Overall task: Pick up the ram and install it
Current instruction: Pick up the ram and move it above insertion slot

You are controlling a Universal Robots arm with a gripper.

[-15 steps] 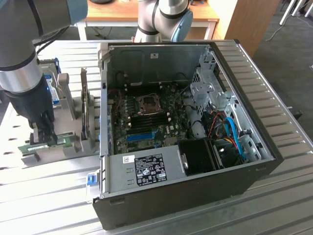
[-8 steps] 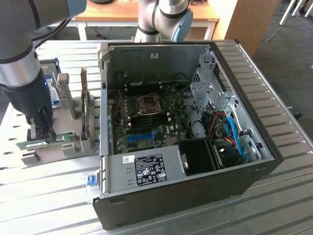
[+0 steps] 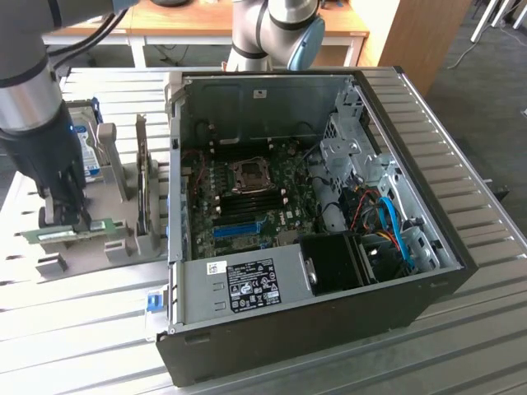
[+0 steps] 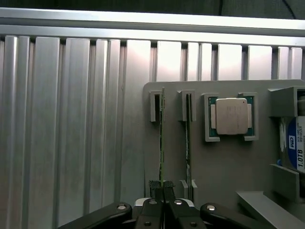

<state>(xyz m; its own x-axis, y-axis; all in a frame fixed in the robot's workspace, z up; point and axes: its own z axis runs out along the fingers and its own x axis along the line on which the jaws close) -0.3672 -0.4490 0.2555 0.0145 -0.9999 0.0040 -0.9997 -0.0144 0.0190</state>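
Observation:
The ram [image 3: 58, 233] is a long green stick held on edge just above the grey holder [image 3: 123, 247], at the exterior view's left beside the computer case. My gripper [image 3: 72, 216] reaches down onto it from above. In the wrist view the ram [image 4: 162, 143] shows edge-on as a thin line running away from my gripper [image 4: 163, 190], whose two dark fingertips are pressed together on its near end. The gripper is shut on the ram. The stick has left its slot.
A second thin stick [image 4: 188, 138] stands in the neighbouring slot of the holder [image 4: 219, 167], with a square silver processor [image 4: 231, 117] and a hard drive [image 4: 295, 148] beyond. The open computer case [image 3: 329, 271] shows its motherboard and memory slots [image 3: 247, 197]. Ribbed metal table [image 4: 71, 119] surrounds everything.

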